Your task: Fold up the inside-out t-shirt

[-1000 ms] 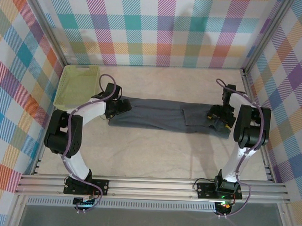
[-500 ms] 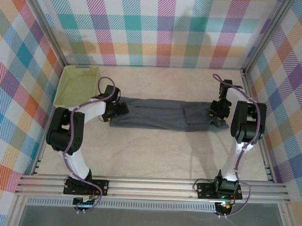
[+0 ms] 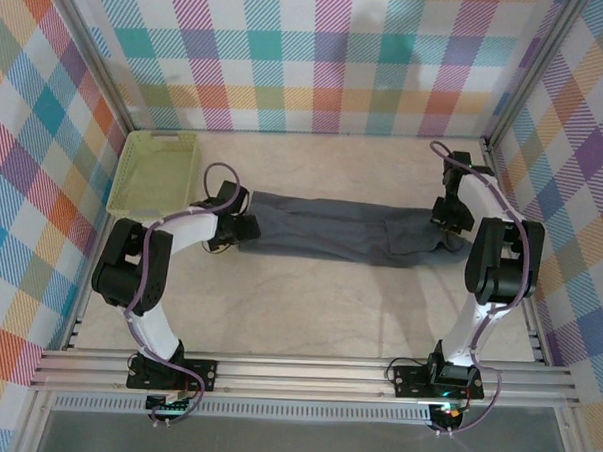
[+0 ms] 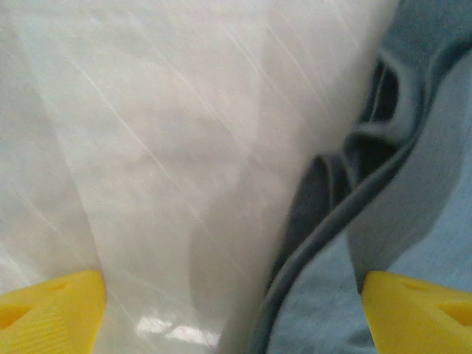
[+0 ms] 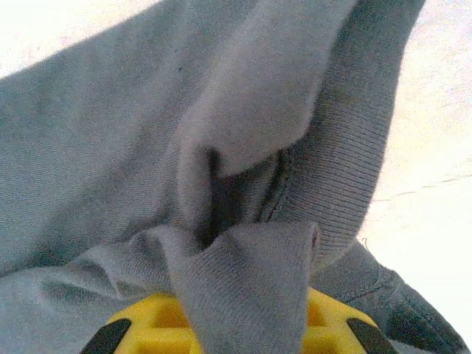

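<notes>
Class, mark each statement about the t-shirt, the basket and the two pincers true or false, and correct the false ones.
1. The right pincer is shut on the t-shirt. True.
2. The left pincer is shut on the t-shirt. False: it stands open, one finger over cloth, the other over bare table.
3. The t-shirt lies in the basket. False: it lies on the table, to the right of the basket.
4. The t-shirt stretches as a long band between the two pincers. True.
</notes>
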